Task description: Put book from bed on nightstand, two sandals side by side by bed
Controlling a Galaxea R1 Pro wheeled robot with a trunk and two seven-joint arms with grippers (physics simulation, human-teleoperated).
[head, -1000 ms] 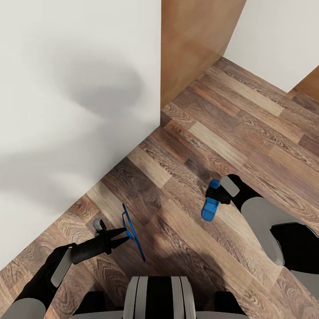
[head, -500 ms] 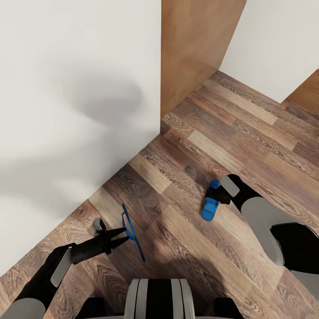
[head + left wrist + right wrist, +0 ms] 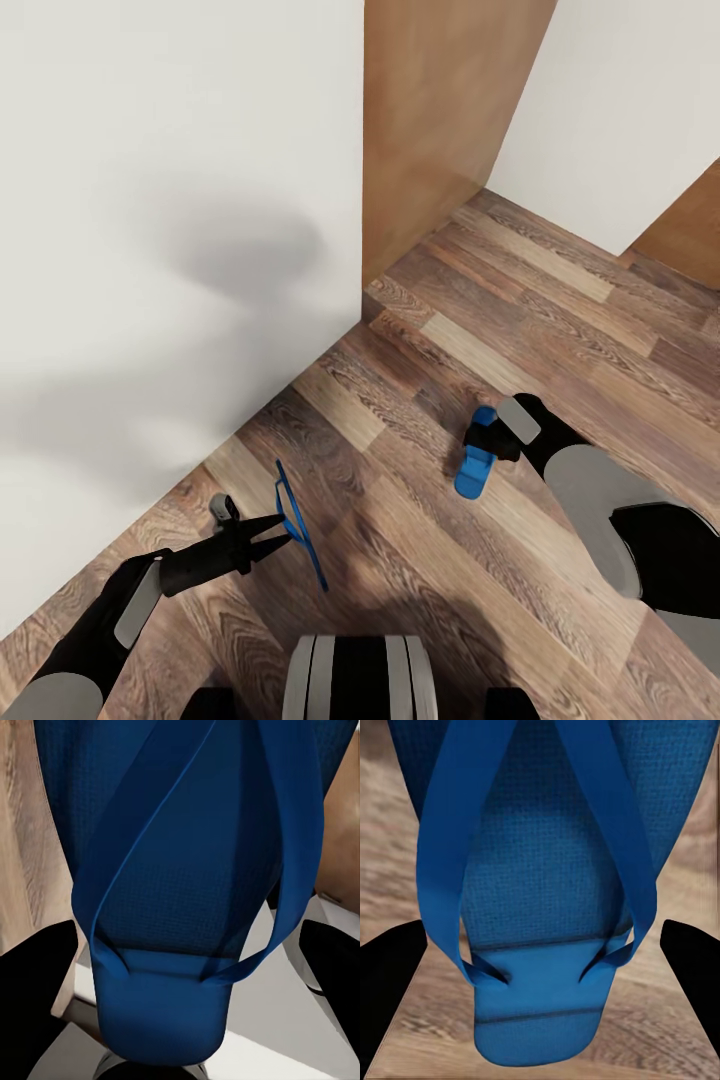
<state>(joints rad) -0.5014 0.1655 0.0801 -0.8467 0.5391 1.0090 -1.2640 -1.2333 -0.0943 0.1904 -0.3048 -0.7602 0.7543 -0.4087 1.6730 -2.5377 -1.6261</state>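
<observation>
My left gripper [image 3: 283,528] is shut on one blue sandal [image 3: 300,530], which hangs edge-on above the wood floor. In the left wrist view that sandal [image 3: 187,870] sits between the dark fingers [image 3: 37,975]. My right gripper [image 3: 492,440] is shut on the other blue sandal [image 3: 475,470], held flat and low over the floor; the right wrist view looks onto its straps [image 3: 547,870]. A wall [image 3: 150,250] shows as a broad off-white surface at the left, its corner near the middle. The book and the nightstand are out of view.
A tall brown wooden panel [image 3: 440,110] stands behind the left wall's corner. A white wall [image 3: 620,100] runs at the upper right, with another brown piece [image 3: 690,230] at the right edge. Bare wood floor [image 3: 560,320] stretches between the left wall and that wall.
The whole picture has shifted a little, so the camera has moved; wall and floor slid downward. Both arms keep their hold on the sandals in the same pose.
</observation>
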